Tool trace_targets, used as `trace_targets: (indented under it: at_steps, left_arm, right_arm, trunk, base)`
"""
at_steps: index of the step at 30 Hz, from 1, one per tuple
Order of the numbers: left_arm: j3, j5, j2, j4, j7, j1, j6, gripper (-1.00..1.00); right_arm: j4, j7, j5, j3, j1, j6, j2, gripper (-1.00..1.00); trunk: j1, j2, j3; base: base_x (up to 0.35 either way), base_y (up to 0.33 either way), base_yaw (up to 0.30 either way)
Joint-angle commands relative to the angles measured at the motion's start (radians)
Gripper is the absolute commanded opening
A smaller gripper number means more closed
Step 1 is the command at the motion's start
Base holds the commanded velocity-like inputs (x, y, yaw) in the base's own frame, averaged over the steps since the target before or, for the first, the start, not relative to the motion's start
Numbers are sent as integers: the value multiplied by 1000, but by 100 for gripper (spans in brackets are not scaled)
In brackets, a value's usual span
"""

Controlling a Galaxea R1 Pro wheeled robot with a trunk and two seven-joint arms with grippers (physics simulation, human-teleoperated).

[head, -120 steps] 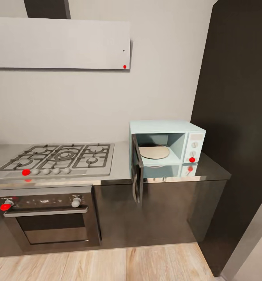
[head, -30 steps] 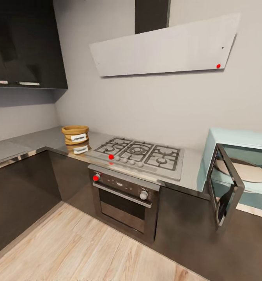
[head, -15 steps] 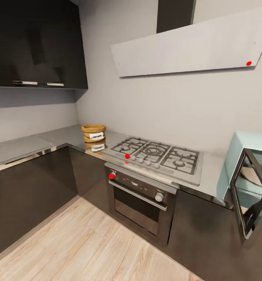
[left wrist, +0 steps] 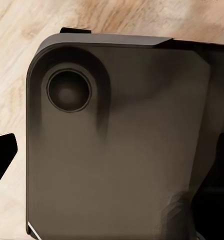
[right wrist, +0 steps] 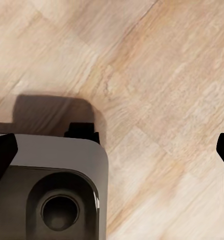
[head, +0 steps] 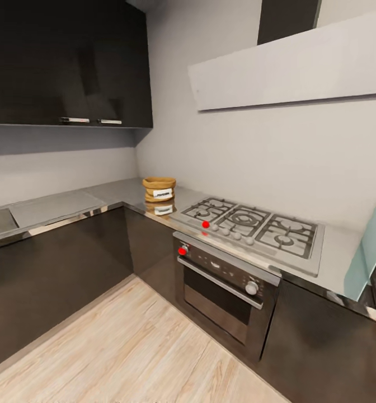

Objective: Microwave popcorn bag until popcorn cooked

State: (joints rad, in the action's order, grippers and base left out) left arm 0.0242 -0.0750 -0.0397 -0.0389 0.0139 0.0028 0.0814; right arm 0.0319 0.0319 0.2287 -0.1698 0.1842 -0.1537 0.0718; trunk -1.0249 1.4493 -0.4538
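Kitchen corner in grey, black and pale wood.
Tan-brown bag (head: pixel 159 188) with white label on glossy light-grey countertop (head: pixel 65 204); steel hob (head: pixel 255 226) and oven (head: pixel 224 291) with 2 red knobs; dark cabinets (head: pixel 53 268); mint-blue microwave (head: pixel 375 246) edge; light wood-grain floor (head: pixel 126 347).

The head camera looks forward and slightly down across the kitchen corner at the hob (head: pixel 255 225) and countertop (head: pixel 70 204) from some way off, while both wrist cameras point down, close over the robot's dark base (left wrist: pixel 117 145) and the wood floor (right wrist: pixel 157 90), which all three views share.
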Motion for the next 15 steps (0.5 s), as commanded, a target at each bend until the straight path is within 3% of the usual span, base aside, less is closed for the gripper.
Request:
trace_targets:
  at_steps: [1,15]
  left_arm:
    - [2,-8,0,-1,1,0,1,100]
    - [2,-8,0,-1,1,0,1,100]
  right_arm:
    - [3,3,11,-8,1,-6,0,100]
    - [3,3,11,-8,1,-6,-1,100]
  trunk:
    - [0,0,-1]
    - [0,0,-1]
  base:
    - [0,0,270]
    - [0,0,269]
